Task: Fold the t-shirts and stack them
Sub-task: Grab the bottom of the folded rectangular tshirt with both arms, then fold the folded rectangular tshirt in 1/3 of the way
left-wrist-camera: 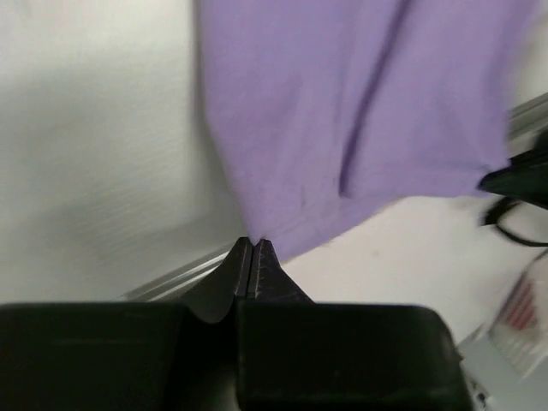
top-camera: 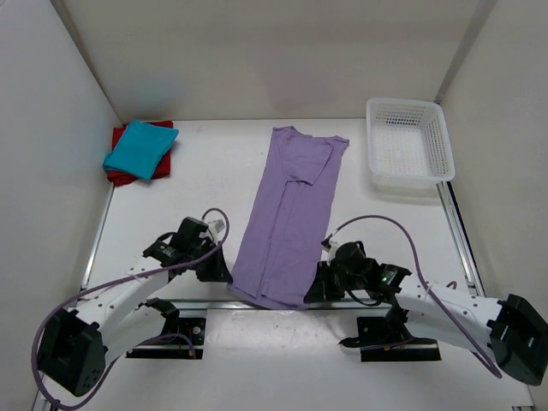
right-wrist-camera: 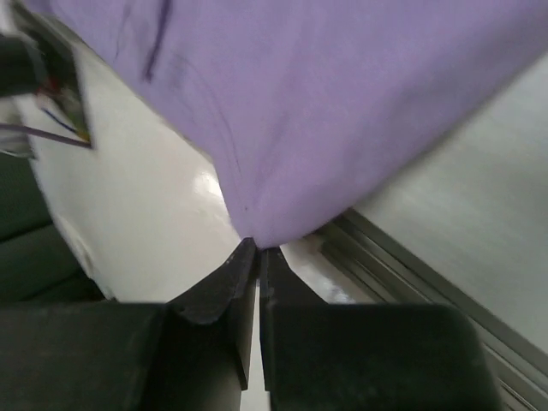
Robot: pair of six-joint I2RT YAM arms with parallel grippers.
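Lavender cloth at centre stage: the lavender shirt (top-camera: 291,214) lies as a long narrow strip to the left of the white basket (top-camera: 408,180), its collar end level with the basket and its hem running down toward the arm bases. Both arms have the hem. The left gripper (left-wrist-camera: 253,244) is pressed fully closed on the hem's left corner, and the right gripper (right-wrist-camera: 257,248) is closed the same way on the right corner, with cloth fanning out from each set of tips. Both grips look thin, just the very edge of the fabric. I'd say the cross fold comes next, and doing it well means raising both corners together at equal height, carrying them straight toward the collar without spreading apart, then laying the hem down square so no slack bunches in the middle. Far over on the other side of the lavender shirt from the basket, the teal shirt (top-camera: 141,148) sits folded atop the red shirt (top-camera: 120,178), waiting for a third.
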